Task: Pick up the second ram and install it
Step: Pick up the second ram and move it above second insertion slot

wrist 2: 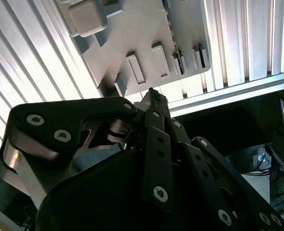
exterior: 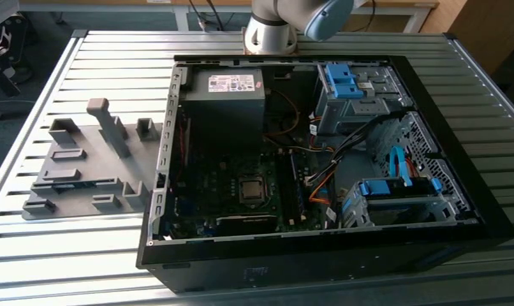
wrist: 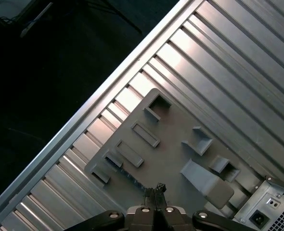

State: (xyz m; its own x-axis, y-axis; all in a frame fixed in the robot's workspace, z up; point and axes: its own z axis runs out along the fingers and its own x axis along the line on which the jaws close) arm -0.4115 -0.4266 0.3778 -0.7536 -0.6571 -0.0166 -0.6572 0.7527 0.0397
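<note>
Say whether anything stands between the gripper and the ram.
Nothing visible does. In the first wrist view the gripper hangs above the holder, and only open air lies between it and the ram, which stands on edge in its slot.

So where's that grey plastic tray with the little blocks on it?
In the exterior view the grey tray lies on the slatted table at that view's left, right beside the open computer case; the first wrist view shows it beyond the gripper.
</note>
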